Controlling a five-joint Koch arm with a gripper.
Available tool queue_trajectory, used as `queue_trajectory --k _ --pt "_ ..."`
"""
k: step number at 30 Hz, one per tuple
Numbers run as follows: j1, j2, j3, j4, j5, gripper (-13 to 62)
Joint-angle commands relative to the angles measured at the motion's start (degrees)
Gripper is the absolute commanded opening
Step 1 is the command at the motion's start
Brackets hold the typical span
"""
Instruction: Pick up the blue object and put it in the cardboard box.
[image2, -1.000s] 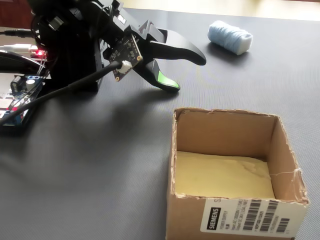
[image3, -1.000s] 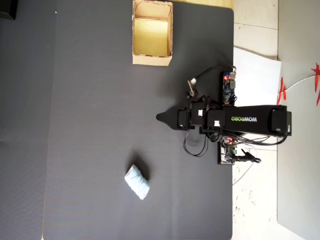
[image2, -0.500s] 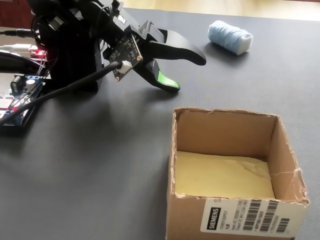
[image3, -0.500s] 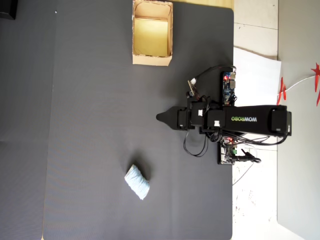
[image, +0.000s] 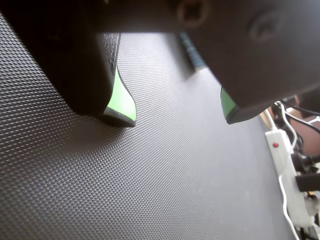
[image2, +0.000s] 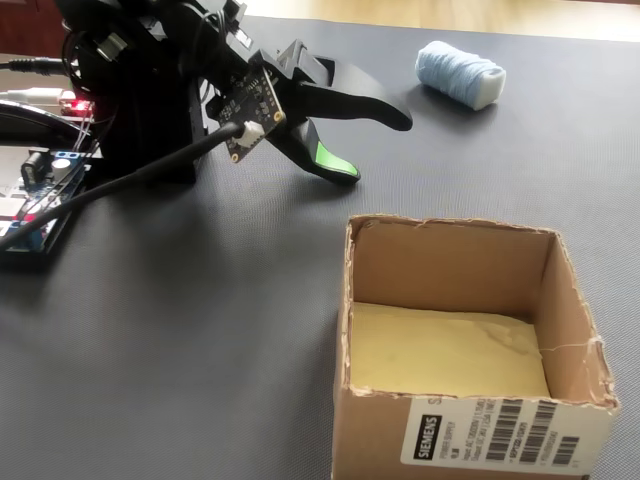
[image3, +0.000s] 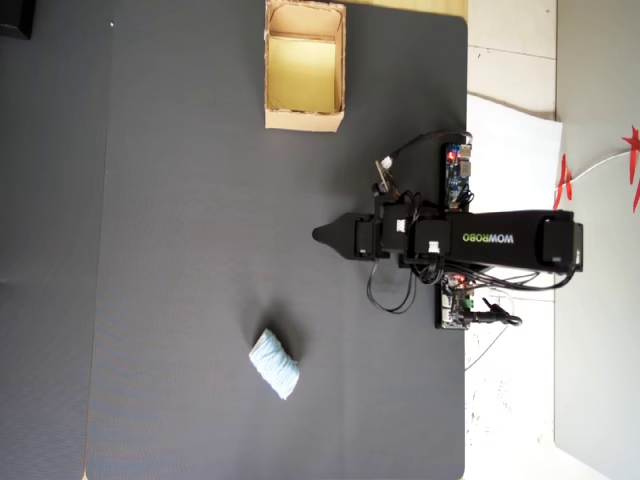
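Pale-blue rolled blue object lying on mat, open empty cardboard box well apart

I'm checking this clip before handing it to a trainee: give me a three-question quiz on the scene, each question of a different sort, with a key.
1. True or false: the blue object already lies inside the cardboard box.
2. Multiple choice: the gripper is (A) shut on the blue object, (B) open and holding nothing, (C) resting inside the box.
3. Fill in: in the overhead view, the gripper points toward the ___ edge of the picture.

Key
1. False. The blue object lies on the dark mat, apart from the box, and the box is empty.
2. B. The wrist view shows a clear gap between the jaws, with only mat between them.
3. Left.
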Motion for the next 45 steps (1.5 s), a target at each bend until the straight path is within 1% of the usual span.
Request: queue_trajectory --k 1,17,25,28,32,38,45 --pt "-0.2 5.0 2.3 6.1 0.9 34.3" --pt "-0.8 5.0 2.3 6.3 0.3 34.1" --pt "-11.7 5.1 2.3 2.0 -1.1 33.9" --pt "-19.7 5.1 2.3 -0.8 -0.8 33.8" --pt "-26.3 5.1 2.1 -1.2 -0.7 33.8" --pt "-32.5 5.1 2.1 -1.3 -1.0 33.9" --pt "-33.2 5.0 0.0 -1.3 -0.4 33.8"
